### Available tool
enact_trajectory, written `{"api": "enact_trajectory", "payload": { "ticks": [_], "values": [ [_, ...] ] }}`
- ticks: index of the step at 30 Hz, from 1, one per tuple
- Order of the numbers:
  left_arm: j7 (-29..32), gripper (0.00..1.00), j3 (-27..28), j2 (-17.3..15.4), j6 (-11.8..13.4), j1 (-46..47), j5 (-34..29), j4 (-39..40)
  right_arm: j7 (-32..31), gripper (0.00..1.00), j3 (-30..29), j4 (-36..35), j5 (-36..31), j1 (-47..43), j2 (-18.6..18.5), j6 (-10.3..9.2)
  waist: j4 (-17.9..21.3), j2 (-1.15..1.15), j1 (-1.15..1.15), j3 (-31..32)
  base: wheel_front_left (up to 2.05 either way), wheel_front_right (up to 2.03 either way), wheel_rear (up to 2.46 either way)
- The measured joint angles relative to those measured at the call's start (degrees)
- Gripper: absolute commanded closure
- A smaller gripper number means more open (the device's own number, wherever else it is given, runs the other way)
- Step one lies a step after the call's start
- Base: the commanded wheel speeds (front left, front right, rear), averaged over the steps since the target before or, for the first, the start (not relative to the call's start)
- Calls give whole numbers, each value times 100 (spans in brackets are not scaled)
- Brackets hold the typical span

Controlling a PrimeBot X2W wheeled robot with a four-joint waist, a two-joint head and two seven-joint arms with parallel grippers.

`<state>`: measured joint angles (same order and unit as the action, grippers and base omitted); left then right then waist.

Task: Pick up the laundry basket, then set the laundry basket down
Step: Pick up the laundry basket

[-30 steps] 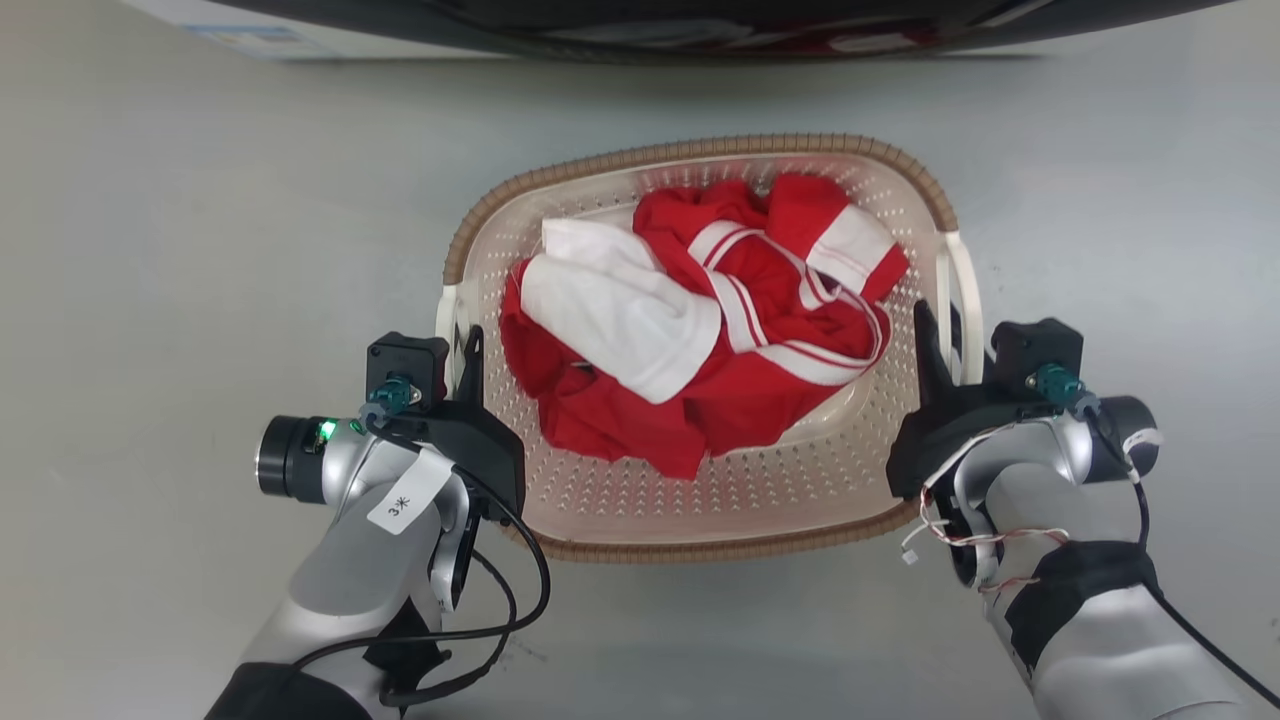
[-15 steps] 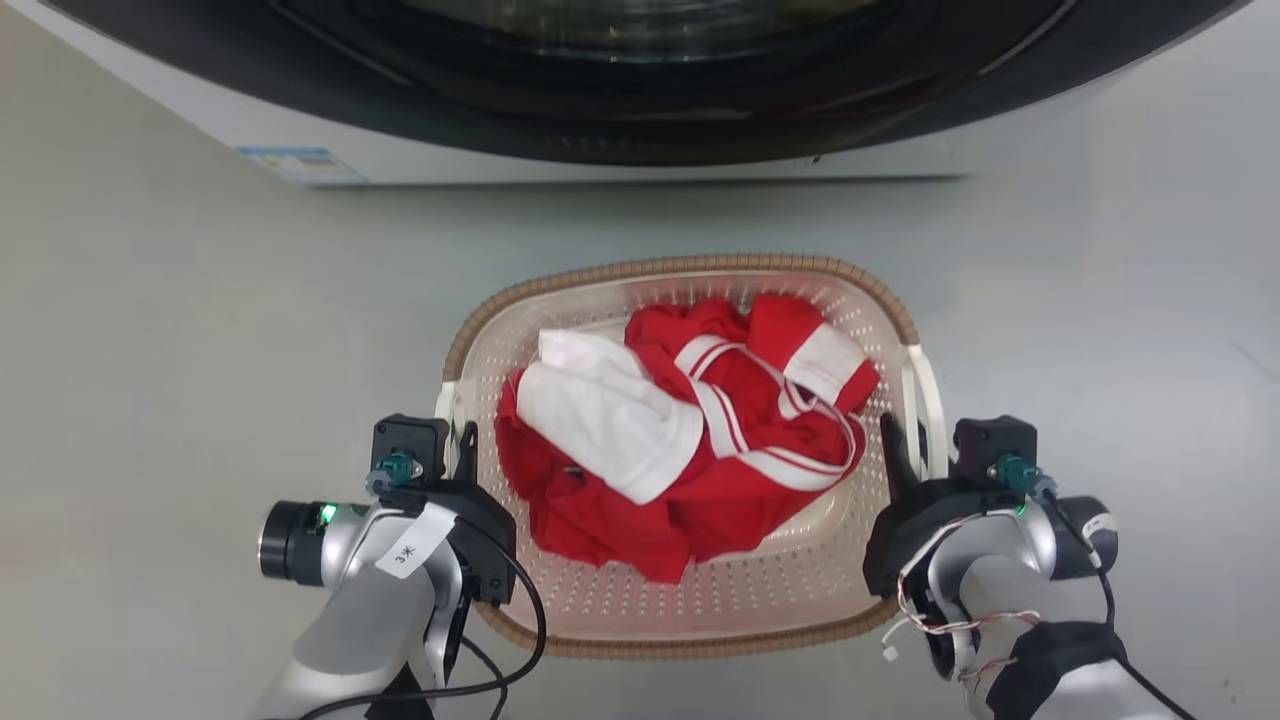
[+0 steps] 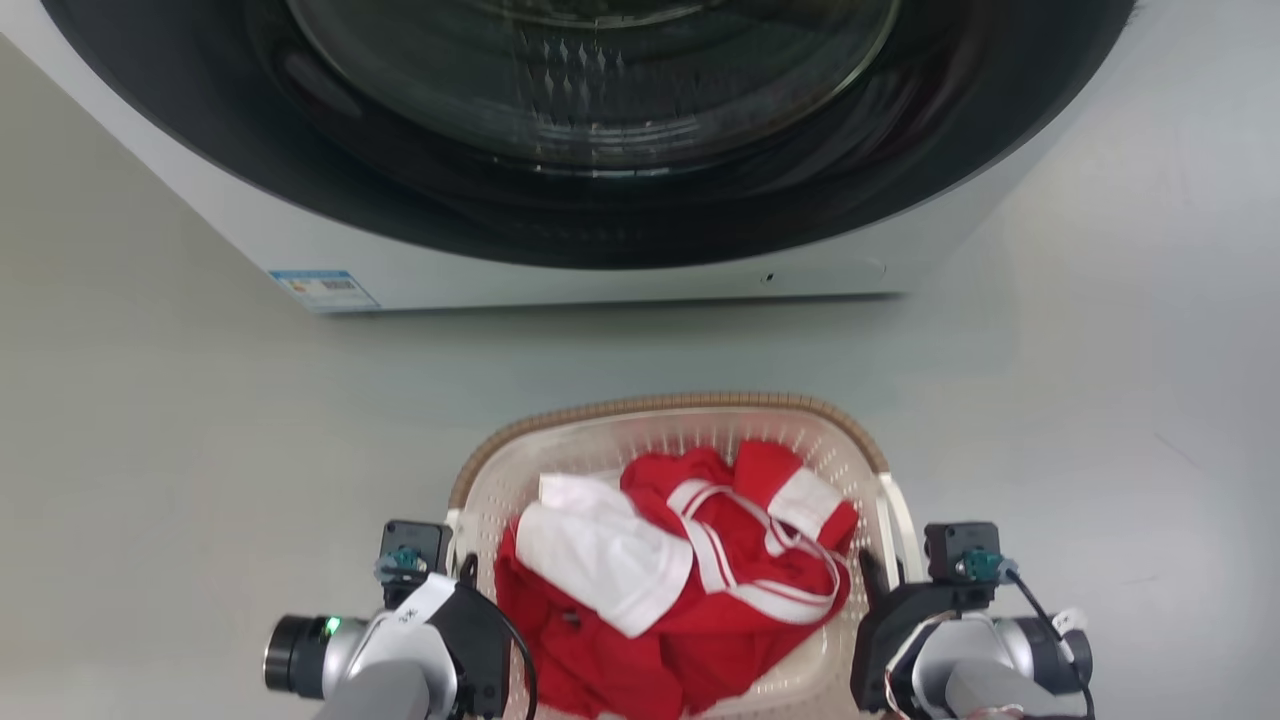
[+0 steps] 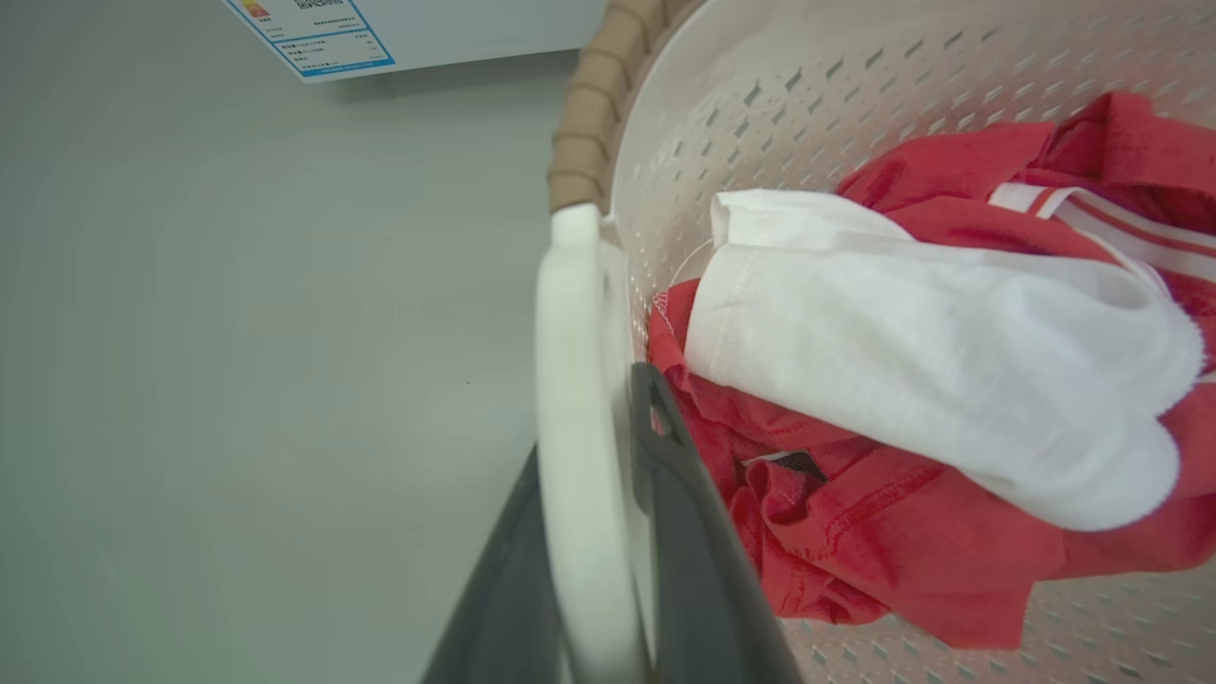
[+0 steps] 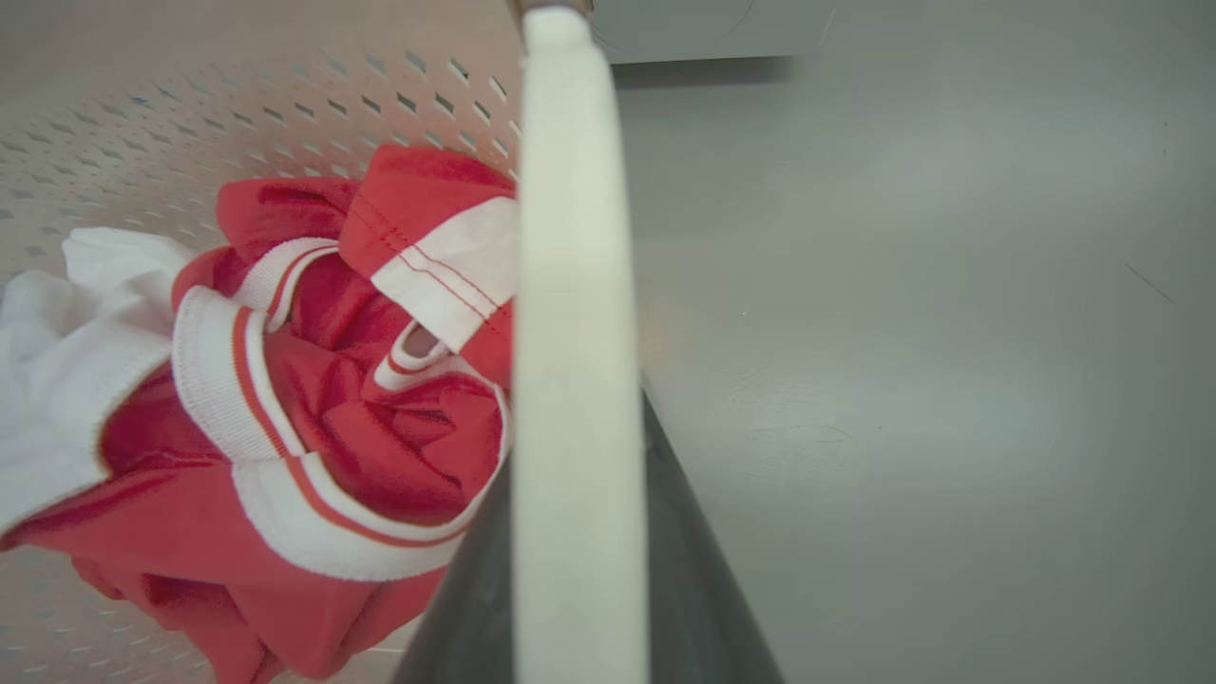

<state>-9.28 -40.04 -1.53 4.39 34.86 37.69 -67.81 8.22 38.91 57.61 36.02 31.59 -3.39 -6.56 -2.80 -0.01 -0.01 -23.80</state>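
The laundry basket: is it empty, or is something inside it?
Not empty. The laundry basket holds a crumpled pile of red and white clothes.

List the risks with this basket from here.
1. The left gripper and right gripper each pinch only a thin white handle of the laundry basket; uneven arm motion may tilt it.
2. The heaped red and white clothes might spill if it tilts.
3. The washing machine stands close ahead; the far rim could bump it.
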Motion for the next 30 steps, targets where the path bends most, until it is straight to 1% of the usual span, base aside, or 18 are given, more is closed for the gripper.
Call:
{"api": "enact_trajectory", "payload": {
  "ticks": [5, 13, 14, 25, 30],
  "values": [
    [212, 100, -104, -1, -85, -264, 93, -105, -255, 100, 261, 10, 282, -261, 8, -7, 56, 0, 0, 391, 0, 0, 0],
    [393, 100, -147, -5, -136, -557, 172, -194, -492, 100, 589, -19, 580, -506, 13, -29, 107, 0, 0, 823, 0, 0, 0],
    [434, 100, -163, -12, -137, -645, 202, -199, -542, 100, 668, -25, 694, -574, 13, -49, 122, 0, 0, 947, 0, 0, 0],
    [598, 100, -271, -24, -145, -1063, 261, -214, -720, 100, 988, -16, 1026, -901, 14, -59, 226, 0, 0, 1485, 0, 0, 0],
    [682, 100, -315, -30, -189, -1081, 343, -219, -769, 100, 1076, 0, 1154, -910, 13, -75, 289, 0, 0, 1616, 0, 0, 0]
  ]
}}
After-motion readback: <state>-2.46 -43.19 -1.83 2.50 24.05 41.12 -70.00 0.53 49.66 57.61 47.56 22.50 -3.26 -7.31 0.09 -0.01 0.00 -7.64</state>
